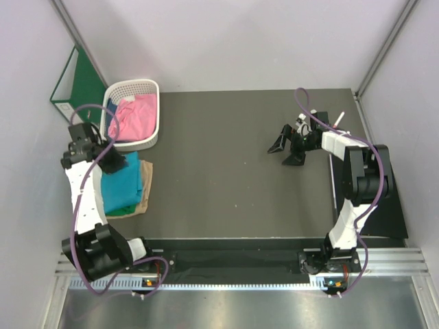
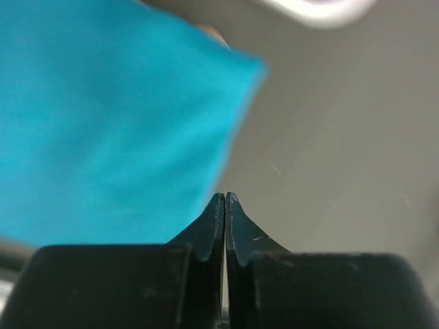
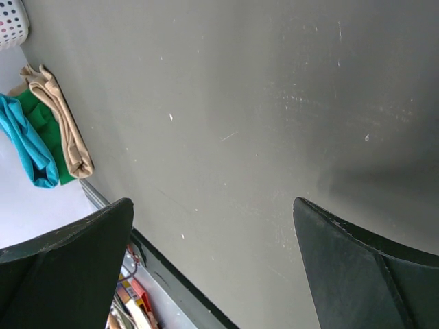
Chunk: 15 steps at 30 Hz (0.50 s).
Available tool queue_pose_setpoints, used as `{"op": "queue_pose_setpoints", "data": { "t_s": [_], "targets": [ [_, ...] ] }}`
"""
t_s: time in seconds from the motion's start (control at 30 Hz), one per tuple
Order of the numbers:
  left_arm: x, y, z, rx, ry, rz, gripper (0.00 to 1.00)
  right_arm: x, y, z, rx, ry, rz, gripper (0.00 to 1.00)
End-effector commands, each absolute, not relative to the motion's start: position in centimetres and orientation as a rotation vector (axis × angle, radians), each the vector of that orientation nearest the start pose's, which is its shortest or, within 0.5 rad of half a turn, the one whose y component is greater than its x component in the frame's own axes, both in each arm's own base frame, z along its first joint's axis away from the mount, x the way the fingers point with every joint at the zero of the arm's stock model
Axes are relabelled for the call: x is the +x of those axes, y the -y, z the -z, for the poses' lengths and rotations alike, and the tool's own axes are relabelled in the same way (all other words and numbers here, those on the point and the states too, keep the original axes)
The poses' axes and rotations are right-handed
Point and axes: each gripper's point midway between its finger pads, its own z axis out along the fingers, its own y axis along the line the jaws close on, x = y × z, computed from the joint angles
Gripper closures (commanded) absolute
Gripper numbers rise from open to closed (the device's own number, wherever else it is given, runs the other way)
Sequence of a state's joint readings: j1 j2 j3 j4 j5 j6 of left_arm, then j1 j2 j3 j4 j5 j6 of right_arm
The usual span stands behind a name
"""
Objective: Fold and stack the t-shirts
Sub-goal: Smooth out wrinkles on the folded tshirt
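Note:
A folded teal-blue t-shirt (image 1: 123, 177) lies on top of a stack at the table's left edge. A green t-shirt (image 1: 125, 206) shows just under it, and a tan cloth (image 1: 146, 179) lies at the bottom. A pink t-shirt (image 1: 134, 116) lies crumpled in the white basket (image 1: 152, 88). My left gripper (image 1: 115, 162) is shut and empty, over the far edge of the teal shirt (image 2: 103, 116); its tips (image 2: 225, 199) are pressed together. My right gripper (image 1: 286, 152) is open and empty above bare table on the right (image 3: 212, 205). The right wrist view shows the stack edge-on: teal (image 3: 27, 145), green (image 3: 40, 120), tan (image 3: 63, 127).
A green ring binder (image 1: 77, 81) leans on the left wall beside the basket. The basket's rim shows in the left wrist view (image 2: 315, 10) and its corner in the right wrist view (image 3: 9, 20). The dark table (image 1: 226, 171) has metal rails at its near edge.

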State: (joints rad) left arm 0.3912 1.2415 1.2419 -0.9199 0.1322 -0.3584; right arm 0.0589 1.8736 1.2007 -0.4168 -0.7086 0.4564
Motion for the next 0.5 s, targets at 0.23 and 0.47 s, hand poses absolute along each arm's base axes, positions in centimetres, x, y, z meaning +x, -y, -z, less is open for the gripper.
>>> {"op": "queue_pose_setpoints", "data": {
  "t_s": [0.23,0.47],
  "targets": [
    [28.1,4.2,-18.7,-0.905,-2.129,1.122,1.0,38.0,-15.7,-7.2,0.248,-2.615,-1.12,0.0],
    [27.2,4.5,-15.2,-1.095,-2.177,1.152,1.0,37.9,-15.9,-7.3,0.271,-2.606,-1.159,0.0]
  ]
}}
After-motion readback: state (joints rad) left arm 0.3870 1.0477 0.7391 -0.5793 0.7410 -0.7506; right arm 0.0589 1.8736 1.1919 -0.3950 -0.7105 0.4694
